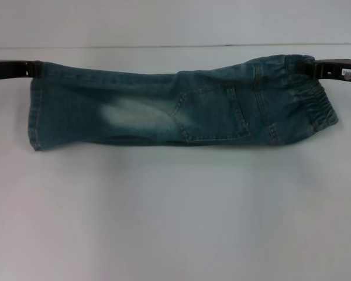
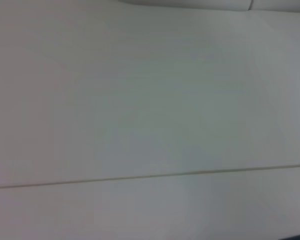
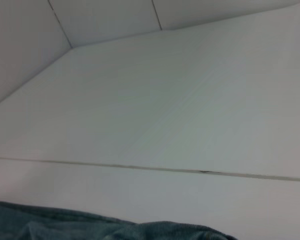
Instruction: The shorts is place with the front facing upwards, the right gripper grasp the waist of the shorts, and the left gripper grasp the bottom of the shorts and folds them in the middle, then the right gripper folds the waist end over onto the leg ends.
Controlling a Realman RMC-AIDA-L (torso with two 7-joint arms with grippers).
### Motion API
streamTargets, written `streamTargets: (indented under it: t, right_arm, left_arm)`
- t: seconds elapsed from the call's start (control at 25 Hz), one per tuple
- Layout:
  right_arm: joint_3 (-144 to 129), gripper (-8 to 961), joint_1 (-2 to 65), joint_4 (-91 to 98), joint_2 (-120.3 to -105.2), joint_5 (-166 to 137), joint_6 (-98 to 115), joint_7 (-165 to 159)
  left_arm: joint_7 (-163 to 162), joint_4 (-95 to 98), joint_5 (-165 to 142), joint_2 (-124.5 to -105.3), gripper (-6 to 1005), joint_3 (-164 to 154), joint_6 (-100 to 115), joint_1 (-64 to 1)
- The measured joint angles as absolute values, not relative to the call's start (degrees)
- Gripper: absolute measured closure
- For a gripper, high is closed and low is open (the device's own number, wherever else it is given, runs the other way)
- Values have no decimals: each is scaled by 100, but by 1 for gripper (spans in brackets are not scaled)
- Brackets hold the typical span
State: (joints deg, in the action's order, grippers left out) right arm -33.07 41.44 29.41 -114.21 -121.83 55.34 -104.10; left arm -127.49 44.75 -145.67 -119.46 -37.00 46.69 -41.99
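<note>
left claw (image 1: 34, 69) tips hidden behind denim, right claw (image 1: 309, 65) likewise (arms cropped)

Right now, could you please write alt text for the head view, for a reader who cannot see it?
A pair of denim shorts hangs stretched sideways above a white table, folded lengthwise. The right gripper holds the waist of the shorts at the right edge, and the left gripper holds the bottom of the shorts at the left edge.

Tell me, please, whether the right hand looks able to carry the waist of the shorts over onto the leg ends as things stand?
Probably yes. The right hand already grips the waist of the shorts, and only bare white table lies along the way to the leg ends. The left hand sits at that end, though, and may need to move aside.
</note>
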Motion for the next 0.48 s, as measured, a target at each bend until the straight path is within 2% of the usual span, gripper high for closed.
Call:
streamTargets:
  t: [0.48]
  right_arm:
    - [-3419,819,4249,2933,-11386,-12168,5373,-10285]
  left_arm:
    - [-12741,4332,-14557,-11933,969,-3700,4373,-4209]
